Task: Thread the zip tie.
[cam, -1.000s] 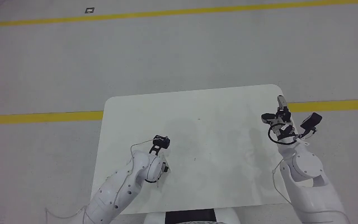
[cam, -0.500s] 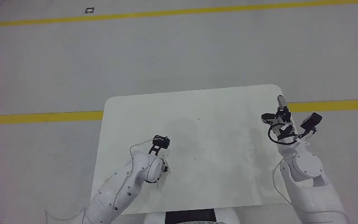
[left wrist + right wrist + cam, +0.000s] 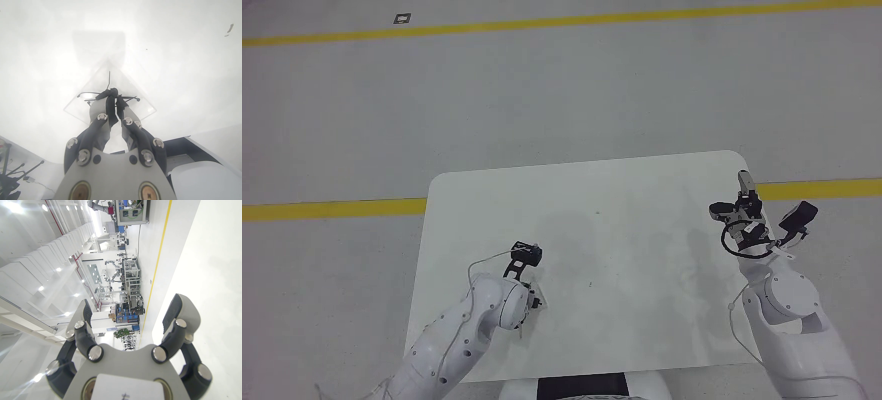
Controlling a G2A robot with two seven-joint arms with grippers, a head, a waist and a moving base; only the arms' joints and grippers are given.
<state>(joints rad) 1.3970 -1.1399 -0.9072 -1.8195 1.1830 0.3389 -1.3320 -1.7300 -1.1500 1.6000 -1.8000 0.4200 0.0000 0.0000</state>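
Left gripper (image 3: 115,96) has eased slightly toward the table's (image 3: 622,200) near edge. Its fingertips are nearly together, seemingly pinching a black zip tie (image 3: 132,98) inside the clear tray (image 3: 145,104) (picking up; threading not begun). Right gripper (image 3: 130,311) is wide open and empty at the table's right edge.

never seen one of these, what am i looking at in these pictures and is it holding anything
It is a robot with two arms, each ending in a two-finger gripper. The top view looks down from the robot onto a white table. The other two pictures come from cameras on the wrists, each looking along its own gripper. The left gripper sits in a clear tray of black zip ties, shut among them; whether it has one pinched I cannot tell. The right gripper is open and holds nothing. It is at the table's edge, pointing out at the hall.
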